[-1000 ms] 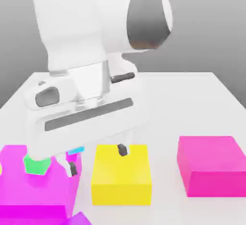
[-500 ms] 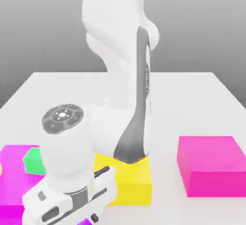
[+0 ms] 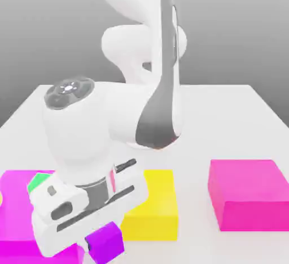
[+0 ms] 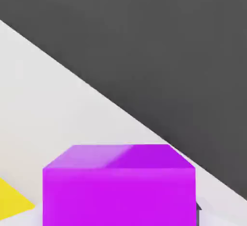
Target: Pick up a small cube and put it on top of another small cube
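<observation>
- The green solid point(image 3: 37, 181) sits on a magenta block point(image 3: 14, 206) at the exterior view's left.
- The purple cube point(image 3: 105, 242) is pinched in the end effector point(image 3: 101, 236), just beneath the hand, beside the yellow block point(image 3: 155, 209).
- Another magenta block point(image 3: 248, 195) rests on the tabletop point(image 3: 226, 116).

A yellow block point(image 3: 153, 212) sits on the white desk point(image 3: 226, 110), with a magenta block point(image 3: 248, 195) well apart on the exterior view's right. On the left, a green solid point(image 3: 37, 181) rests on another magenta block point(image 3: 14, 212).
</observation>
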Robot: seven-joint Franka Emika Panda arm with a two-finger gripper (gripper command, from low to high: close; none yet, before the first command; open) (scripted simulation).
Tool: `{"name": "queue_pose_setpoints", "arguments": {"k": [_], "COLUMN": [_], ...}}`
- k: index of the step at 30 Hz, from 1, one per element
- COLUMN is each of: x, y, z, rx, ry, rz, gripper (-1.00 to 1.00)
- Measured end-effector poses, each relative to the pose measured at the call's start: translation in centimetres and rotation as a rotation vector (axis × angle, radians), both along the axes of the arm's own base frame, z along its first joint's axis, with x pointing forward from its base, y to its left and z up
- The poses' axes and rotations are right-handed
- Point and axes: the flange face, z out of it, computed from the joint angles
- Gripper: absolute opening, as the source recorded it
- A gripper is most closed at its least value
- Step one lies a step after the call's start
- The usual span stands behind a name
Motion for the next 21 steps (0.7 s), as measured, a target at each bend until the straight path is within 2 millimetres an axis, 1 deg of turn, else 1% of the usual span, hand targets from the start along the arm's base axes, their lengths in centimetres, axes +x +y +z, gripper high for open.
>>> {"name": "queue_pose_setpoints", "arguments": {"k": [4, 8, 14, 20, 21], "x": [-3.1, -6.6, -11.9, -17.6, -17.9], "y": [-1.6, -3.6, -4.3, -5.0, -4.6], "z": [2.7, 5.3, 8.4, 10.3, 10.6], "rx": [0.026, 0.033, 0.003, -0.065, -0.09], "ry": [0.018, 0.029, 0.04, 0.034, 0.027], "rz": [-0.139, -0.289, -0.464, -0.656, -0.661], "gripper": [-1.0, -1.0, -1.0, -1.0, -1.0]}}
